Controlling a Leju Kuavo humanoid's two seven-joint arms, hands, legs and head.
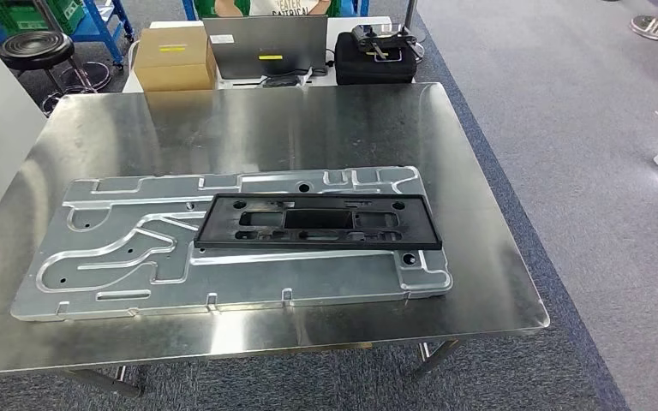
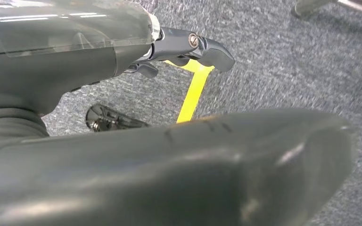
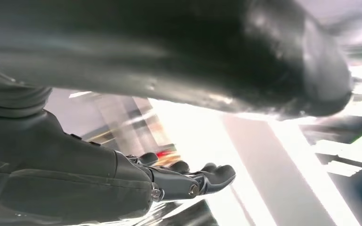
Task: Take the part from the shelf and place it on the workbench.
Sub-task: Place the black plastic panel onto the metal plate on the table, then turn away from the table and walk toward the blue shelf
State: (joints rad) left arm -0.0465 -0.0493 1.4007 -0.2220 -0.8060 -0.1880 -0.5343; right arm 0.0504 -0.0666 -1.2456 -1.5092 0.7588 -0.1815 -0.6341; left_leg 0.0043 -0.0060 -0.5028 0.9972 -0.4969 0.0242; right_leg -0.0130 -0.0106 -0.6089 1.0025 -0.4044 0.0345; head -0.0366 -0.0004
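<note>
On the steel workbench (image 1: 248, 128) in the head view lies a large machined silver plate (image 1: 137, 257). A black rectangular frame part (image 1: 317, 221) with several cut-outs rests flat on the plate's right half. My left hand (image 2: 136, 155) hangs over grey carpet, its fingers (image 2: 198, 47) stretched out and holding nothing. My right hand (image 3: 122, 179) holds nothing either; its fingers (image 3: 202, 181) are extended against a bright, washed-out background.
Behind the bench stand a cardboard box (image 1: 174, 58), a dark laptop (image 1: 266, 44) and a black case (image 1: 375, 56), with a person (image 1: 266, 7) at the far edge. A black stool (image 1: 36, 47) is at the back left. Yellow tape (image 2: 193, 92) marks the carpet.
</note>
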